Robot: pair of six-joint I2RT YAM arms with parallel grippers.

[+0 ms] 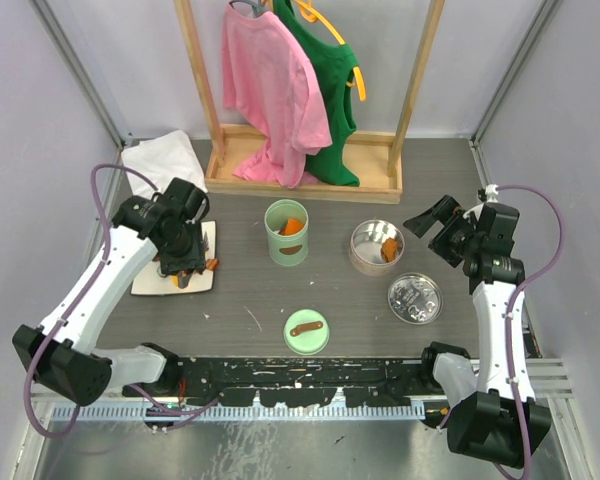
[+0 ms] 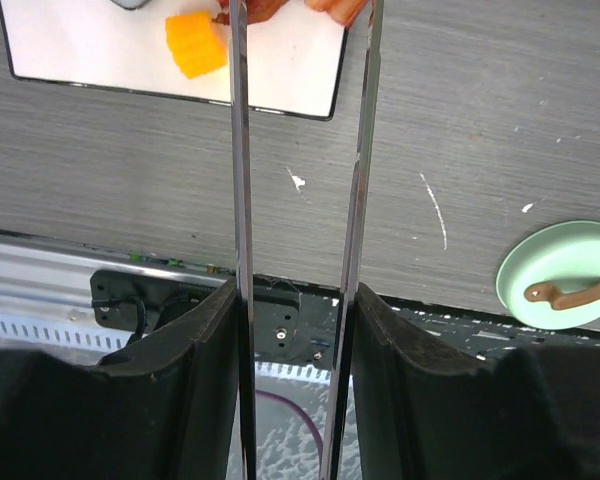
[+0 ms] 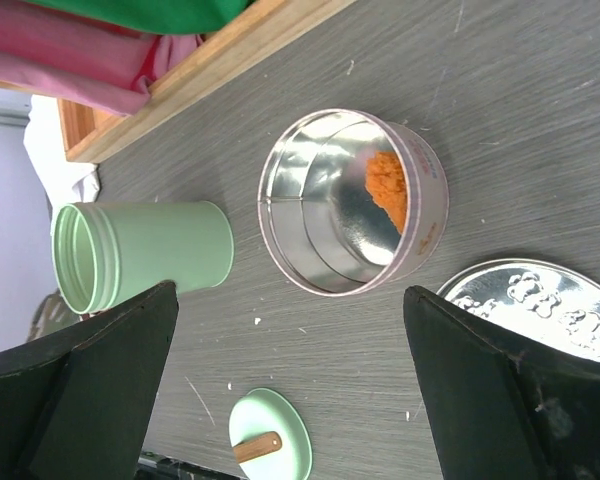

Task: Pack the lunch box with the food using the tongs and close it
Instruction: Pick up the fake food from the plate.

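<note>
Two thin steel arms of the tongs (image 2: 241, 200) are running up between the fingers of the left pincer (image 2: 297, 300), which is pinching them from both sides while a narrow gap is showing between them. Their far ends are reaching over the white board (image 2: 80, 50) at the left of the surface (image 2: 480, 120). That is where the food (image 2: 195, 43) is lying: a bright orange ridged chunk just beside the left arm, and reddish pieces at the very top edge.

The step in hand looks like picking a piece off the board. The frame is cutting off the tips, so I cannot tell whether one is caught between them.

By my judgement the next move is calling for a firmer squeeze on one piece. A lift and a carry rightwards would follow, to the green canister (image 1: 285, 250) or the round metal tin (image 1: 370, 268). Both are standing open, each holding something orange.

The green lid (image 1: 306, 331) and the tin lid (image 1: 414, 298) are lying apart from them, so closing is not yet done. Far right, the right pincer (image 3: 290, 295) is hanging spread wide and empty near the tin.
</note>
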